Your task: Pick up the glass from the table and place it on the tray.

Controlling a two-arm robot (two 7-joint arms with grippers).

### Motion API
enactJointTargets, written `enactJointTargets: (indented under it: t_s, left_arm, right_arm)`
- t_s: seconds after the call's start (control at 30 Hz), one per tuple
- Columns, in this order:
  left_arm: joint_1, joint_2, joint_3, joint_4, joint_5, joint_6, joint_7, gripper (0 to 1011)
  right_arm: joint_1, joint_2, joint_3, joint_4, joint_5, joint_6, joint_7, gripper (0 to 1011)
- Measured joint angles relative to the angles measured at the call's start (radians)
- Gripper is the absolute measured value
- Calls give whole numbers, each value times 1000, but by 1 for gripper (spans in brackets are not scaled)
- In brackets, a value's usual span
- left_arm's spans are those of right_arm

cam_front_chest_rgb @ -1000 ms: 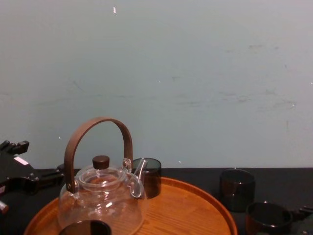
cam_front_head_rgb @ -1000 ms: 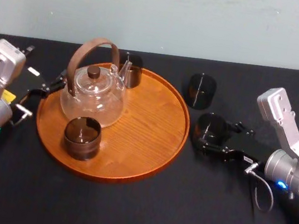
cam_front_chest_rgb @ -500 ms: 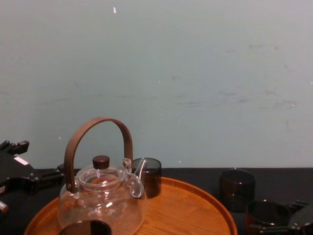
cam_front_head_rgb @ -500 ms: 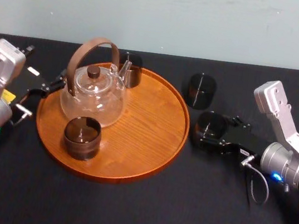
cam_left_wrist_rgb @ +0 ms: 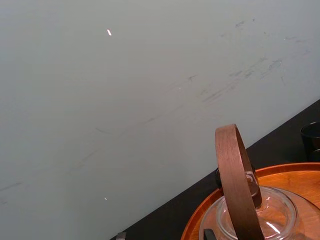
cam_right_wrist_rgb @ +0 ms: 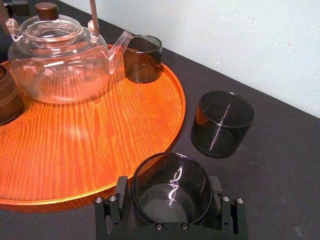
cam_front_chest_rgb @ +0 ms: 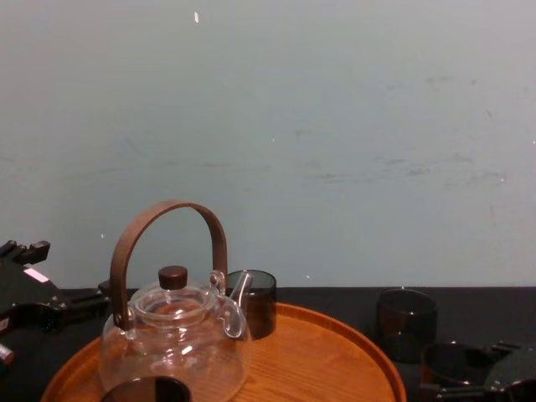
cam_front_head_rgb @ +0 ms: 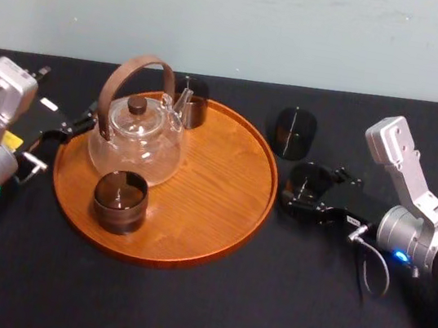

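A dark smoked glass [cam_right_wrist_rgb: 171, 190] stands upright on the black table [cam_front_head_rgb: 197, 309], just beside the right rim of the round wooden tray [cam_front_head_rgb: 221, 206]. The right gripper [cam_front_head_rgb: 311, 188] brackets it low down, its fingers [cam_right_wrist_rgb: 121, 192] spread as wide as the glass and not yet closed on the wall. The grasp is still to be made and the lift not yet begun. Next, by this onlooker's reading, comes the closing of the fingers, a rise high enough to clear the raised rim, then a short carry leftward onto the bare wood, away from the teapot [cam_front_head_rgb: 135, 139]. The right arm reaches in low from the right, wrist near level. The left gripper [cam_front_head_rgb: 71, 130] sits parked at the tray's left edge.
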Motion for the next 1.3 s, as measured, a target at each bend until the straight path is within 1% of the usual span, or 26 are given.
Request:
enactJointTargets:
  t_s: [0.27,0.4,0.43,0.93,1.1,1.3]
  left_arm:
    - [0,0,0,0,0,0,0,1001]
    - [0,0,0,0,0,0,0,1001]
    - [0,0,0,0,0,0,0,1001]
    - [0,0,0,0,0,0,0,1001]
    - [0,0,0,0,0,0,0,1001]
    - [0,0,0,0,0,0,0,1001]
  right_arm:
    - [0,0,1,-1,1,1,0,1002]
    - [-1,0,2,-1,2,1,0,942]
    - [-1,0,2,-1,2,2,0,908]
    - [-1,0,4,-2,4,3,-1,905]
    - [-8,10,13,-14,18,4,8,905]
    - [-17,35,22,-49,37,5,25,905]
